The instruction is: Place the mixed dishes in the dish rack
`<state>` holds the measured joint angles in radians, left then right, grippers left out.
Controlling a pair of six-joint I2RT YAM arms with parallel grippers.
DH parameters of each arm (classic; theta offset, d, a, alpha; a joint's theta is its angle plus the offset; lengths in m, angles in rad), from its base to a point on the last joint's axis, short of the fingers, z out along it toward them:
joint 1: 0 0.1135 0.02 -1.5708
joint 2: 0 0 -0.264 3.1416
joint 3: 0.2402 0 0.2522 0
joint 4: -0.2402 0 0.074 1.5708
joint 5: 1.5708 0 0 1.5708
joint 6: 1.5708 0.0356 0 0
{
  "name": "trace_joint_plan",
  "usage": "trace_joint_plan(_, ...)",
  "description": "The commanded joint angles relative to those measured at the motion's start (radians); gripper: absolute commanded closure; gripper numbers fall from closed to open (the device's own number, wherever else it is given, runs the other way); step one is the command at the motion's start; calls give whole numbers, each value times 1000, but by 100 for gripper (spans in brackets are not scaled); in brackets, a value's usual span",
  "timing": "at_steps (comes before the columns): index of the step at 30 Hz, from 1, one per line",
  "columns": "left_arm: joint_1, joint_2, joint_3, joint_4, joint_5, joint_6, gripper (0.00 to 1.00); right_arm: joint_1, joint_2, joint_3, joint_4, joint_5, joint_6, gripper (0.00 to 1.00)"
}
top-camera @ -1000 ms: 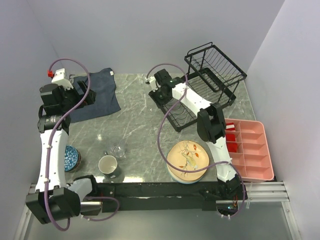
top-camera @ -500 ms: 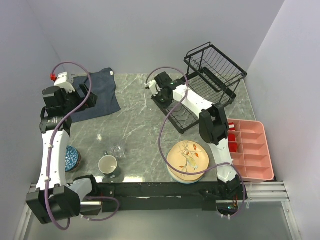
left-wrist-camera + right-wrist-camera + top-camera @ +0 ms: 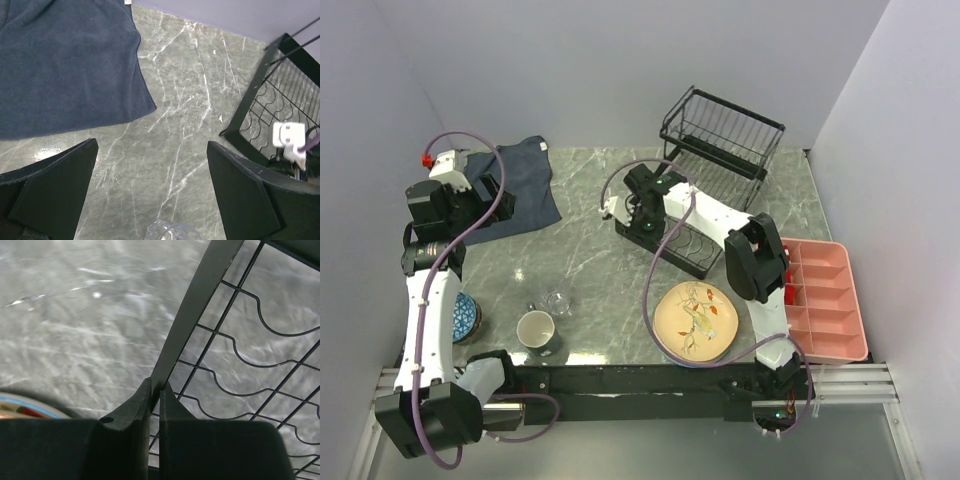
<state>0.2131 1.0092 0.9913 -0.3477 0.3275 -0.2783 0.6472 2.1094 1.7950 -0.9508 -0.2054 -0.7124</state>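
Top external, dish rack [image 3: 710, 175]: you see no dish in it; it stands askew, far right on the table [image 3: 590, 230], so loading looks unstarted.
Top external, dishes left: peach plate [image 3: 695, 318], white mug [image 3: 537, 328], clear glass [image 3: 557, 300] and blue bowl [image 3: 463, 315] all sit near the front edge.
Top external, table and room: grey-green marbled top, plain pale walls on three sides; dark blue cloth [image 3: 520, 185] far left, pink tray [image 3: 825, 295] right.
Left wrist, left claw [image 3: 152, 145]: spread wide, holding nothing, above bare table beside the cloth.
Right wrist, right claw [image 3: 155, 392]: pinched tight on the dish rack's flat frame bar; you are likely positioning it before loading.
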Motion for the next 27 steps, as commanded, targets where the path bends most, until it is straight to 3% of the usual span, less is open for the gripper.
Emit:
trace_joint_plan(1, 2, -32, -8, 39, 8, 11, 3, 74, -54, 12, -92, -110, -231, 100)
trace_joint_plan(14, 3, -11, -13, 36, -4, 44, 3, 140, -138, -103, -131, -103, -386, 100)
trace_joint_plan(21, 2, 22, -2, 53, 2, 41, 3, 121, -175, -200, -36, -51, -313, 100)
trace_joint_plan(27, -6, 55, 21, 59, 7, 48, 2, 55, -89, -79, -32, -46, -239, 100)
